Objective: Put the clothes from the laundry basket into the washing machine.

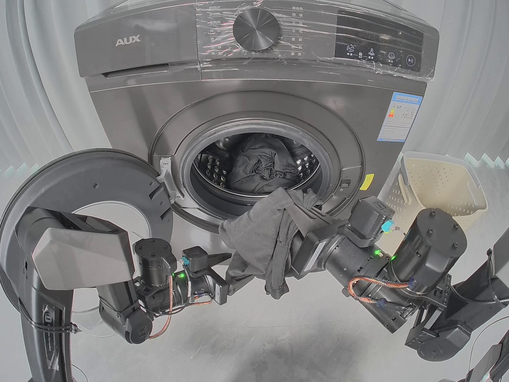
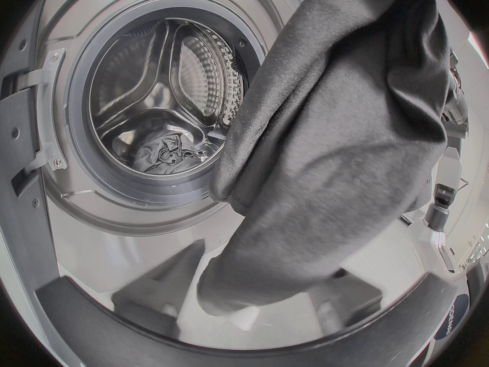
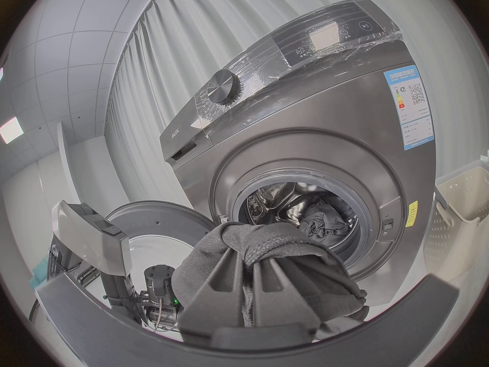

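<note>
Pale curtains [image 1: 466, 80] hang behind the grey washing machine [image 1: 138, 107], whose door [image 1: 90, 187] stands swung wide to the robot's left. The laundry basket [image 1: 424, 157] sits beside the machine, out past the right arm. The right gripper [image 3: 252, 281] is clamped on a dark grey garment [image 1: 260, 234], which drapes over both its fingers and hangs below them. Just ahead of the fingertips is the lip of the drum [image 1: 212, 168], and deeper in lies a second garment [image 1: 262, 165]. The left gripper [image 1: 231, 270] has its fingers spread apart, with the hanging hem at or between them; I cannot tell whether cloth and fingers touch. The step in hand looks to be taking hold of the hanging cloth with the left gripper. After that, the right fingers should pass the lip before letting go, so the bulk falls inside. The tail below them is likely to catch on the rim, so the left fingers could lift it in after.
</note>
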Robot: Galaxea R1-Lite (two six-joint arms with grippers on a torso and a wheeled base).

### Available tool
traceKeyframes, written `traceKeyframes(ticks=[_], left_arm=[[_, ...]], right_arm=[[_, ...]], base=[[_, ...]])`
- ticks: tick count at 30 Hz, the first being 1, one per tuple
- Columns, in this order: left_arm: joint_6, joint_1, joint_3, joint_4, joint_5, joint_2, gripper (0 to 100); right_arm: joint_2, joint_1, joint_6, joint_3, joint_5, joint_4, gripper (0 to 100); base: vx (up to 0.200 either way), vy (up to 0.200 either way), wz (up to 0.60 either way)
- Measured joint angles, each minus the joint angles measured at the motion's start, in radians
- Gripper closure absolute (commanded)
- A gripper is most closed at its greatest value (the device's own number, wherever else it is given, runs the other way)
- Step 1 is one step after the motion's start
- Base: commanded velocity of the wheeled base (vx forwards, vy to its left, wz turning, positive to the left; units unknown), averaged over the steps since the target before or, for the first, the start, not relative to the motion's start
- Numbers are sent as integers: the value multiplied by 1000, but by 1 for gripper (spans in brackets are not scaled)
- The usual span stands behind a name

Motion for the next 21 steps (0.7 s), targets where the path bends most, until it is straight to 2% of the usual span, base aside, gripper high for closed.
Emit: traceKeyframes(ticks=[10,21], left_arm=[[6,-23,71,-4,-5,-44,100],[19,-39,314,-7,-19,-228,100]], right_arm=[[1,-7,0,1,0,-2,100],[31,-46,0,2,6,3,100]], base=[[0,0,0],[0,0,0]])
